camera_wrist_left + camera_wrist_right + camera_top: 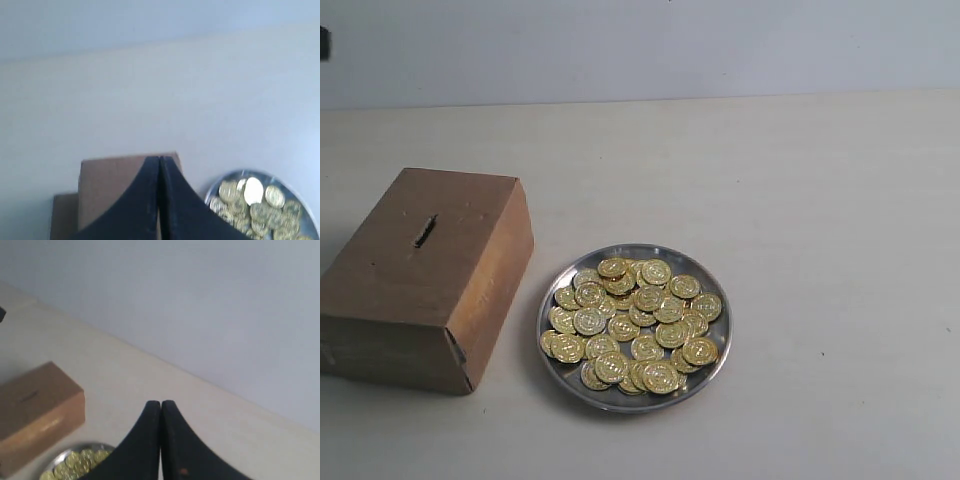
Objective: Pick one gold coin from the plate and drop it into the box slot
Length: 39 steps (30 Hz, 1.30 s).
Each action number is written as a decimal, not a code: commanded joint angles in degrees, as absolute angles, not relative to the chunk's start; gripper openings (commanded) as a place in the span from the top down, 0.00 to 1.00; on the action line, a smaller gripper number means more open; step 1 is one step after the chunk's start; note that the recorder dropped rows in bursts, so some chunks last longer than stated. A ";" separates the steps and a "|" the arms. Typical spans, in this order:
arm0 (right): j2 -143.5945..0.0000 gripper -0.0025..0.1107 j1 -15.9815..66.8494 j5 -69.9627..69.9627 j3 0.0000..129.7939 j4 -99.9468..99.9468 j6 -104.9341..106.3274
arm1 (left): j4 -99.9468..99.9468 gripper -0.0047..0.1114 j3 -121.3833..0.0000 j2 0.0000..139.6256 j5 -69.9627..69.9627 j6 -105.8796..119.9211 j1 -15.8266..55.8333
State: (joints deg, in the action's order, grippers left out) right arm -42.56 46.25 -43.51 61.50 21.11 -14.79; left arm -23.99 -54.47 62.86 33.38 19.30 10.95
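- As the exterior view shows, the plate [620,404] is a round, shiny silver dish with a shallow raised rim. It rests on the pale worktop [820,250] just right of the box [410,290].
- The gold coins [635,322] lie in an overlapping heap that covers most of the plate.
- The box is plain brown cardboard, larger than the plate. The slot [425,231] is a short dark slit in its top face.
- Left gripper [159,165]: black fingers pressed together, seen in front of the box.
- Right gripper [161,407]: black fingers pressed together, off the plate.
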 commanded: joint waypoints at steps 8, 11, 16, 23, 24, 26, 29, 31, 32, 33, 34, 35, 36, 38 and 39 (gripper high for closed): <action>-22.26 0.98 46.21 -19.41 30.05 24.03 -27.83 | -32.62 0.96 -25.43 22.31 16.24 19.42 11.43; -21.04 0.98 46.21 -13.99 23.37 24.28 -30.80 | -32.76 0.96 -19.51 14.47 16.20 19.42 11.43; -20.92 0.98 46.21 -3.23 14.65 24.17 -33.89 | -36.95 0.96 -11.68 3.86 16.85 19.29 11.43; -20.92 0.98 46.21 4.91 6.91 24.17 -33.70 | -44.28 0.96 -6.18 0.00 16.71 19.29 11.43; -20.92 0.98 46.21 4.91 6.24 24.17 -33.70 | -45.41 0.96 -5.36 0.00 15.37 19.29 11.43; -20.92 0.98 46.21 4.80 5.22 24.07 -33.70 | -47.53 0.96 -2.88 0.00 12.77 19.29 11.43; -20.92 0.98 46.21 4.02 4.74 24.07 -33.60 | -47.81 0.96 0.00 0.00 6.53 19.29 11.43; -20.92 0.98 46.21 3.48 4.47 24.17 -32.95 | -43.46 0.96 0.00 0.00 6.49 20.60 11.33; -20.92 0.98 46.21 3.27 4.46 24.17 -32.76 | -42.44 0.96 0.00 0.00 5.88 20.60 11.33; -20.92 0.98 46.21 2.11 4.46 24.17 -32.74 | -42.01 0.96 0.00 0.00 4.37 20.82 11.33; -20.92 0.98 46.21 0.45 4.46 24.43 -32.64 | -41.19 0.96 0.00 0.00 3.69 21.44 11.33; -20.92 0.98 46.21 -0.83 4.46 24.50 -32.24 | -39.76 0.96 0.00 0.00 3.69 23.09 11.33; -20.92 0.98 46.21 -2.34 4.46 24.50 -31.22 | -38.99 0.96 0.00 0.00 3.69 24.37 11.33; -20.92 0.98 46.21 -6.52 4.46 24.78 -28.92 | -38.72 0.96 0.00 0.00 4.20 29.38 11.33; -20.92 0.98 46.21 -6.81 4.46 26.36 -28.60 | -37.90 0.96 0.00 0.00 5.11 31.44 11.33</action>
